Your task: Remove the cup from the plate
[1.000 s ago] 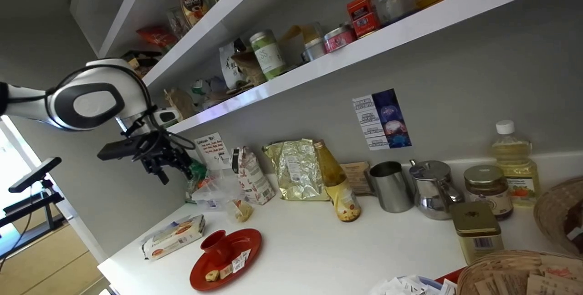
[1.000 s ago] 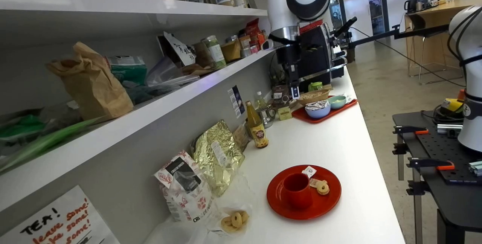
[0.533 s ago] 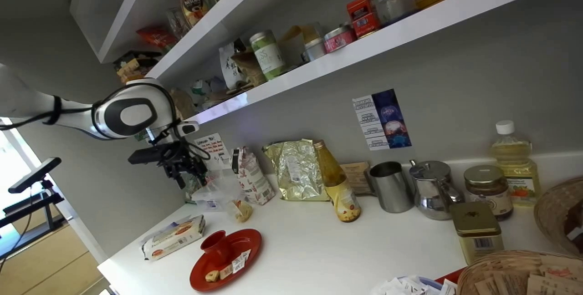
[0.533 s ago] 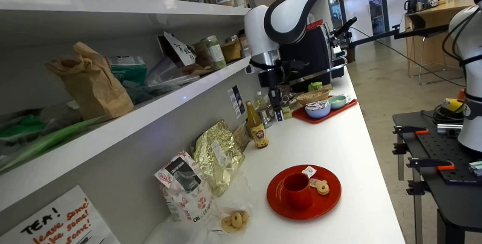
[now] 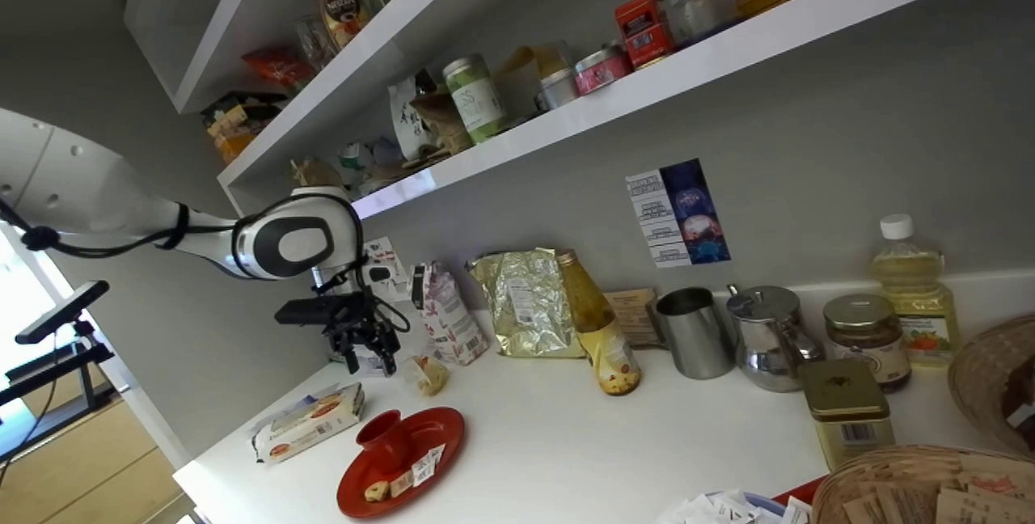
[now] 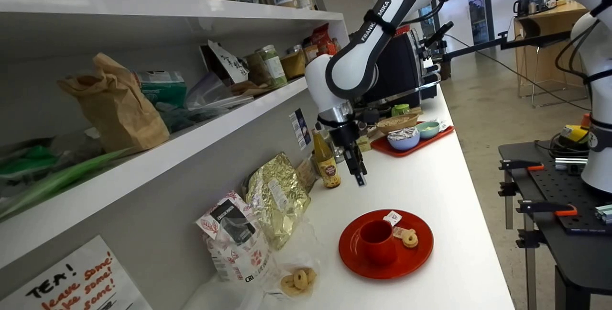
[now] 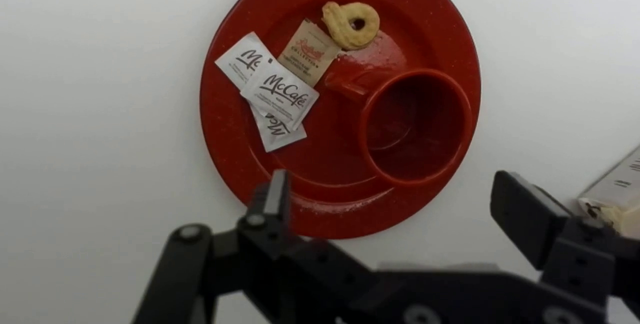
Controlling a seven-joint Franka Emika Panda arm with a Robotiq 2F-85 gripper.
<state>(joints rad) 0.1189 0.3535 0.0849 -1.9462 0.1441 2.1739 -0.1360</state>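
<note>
The red cup [image 7: 415, 126] stands upright on the round red plate [image 7: 345, 214] in the wrist view. Its opening faces the camera, and its handle points toward the plate's middle. Both exterior views also show the cup [image 5: 388, 441] [image 6: 380, 248] on the plate [image 5: 441, 427] [image 6: 351, 257]. White and tan sachets [image 7: 280, 94] and a ring biscuit [image 7: 352, 24] lie beside the cup on the plate. My gripper [image 7: 391, 176] is open with nothing between its fingers. In both exterior views the gripper [image 5: 372, 365] [image 6: 361, 182] hangs above the counter, apart from the cup and plate.
A long shelf [image 6: 191, 157] runs above the counter along the wall. A flat packet [image 5: 311, 423], a bag of ring biscuits [image 6: 299, 281], a gold foil bag [image 6: 277, 197] and a bottle [image 6: 326, 161] stand or lie near the plate. A red tray [image 6: 406, 149] with bowls lies farther along.
The arm and gripper have moved down toward the counter and closer to the plate, away from the shelf. The cup and plate have not moved.
</note>
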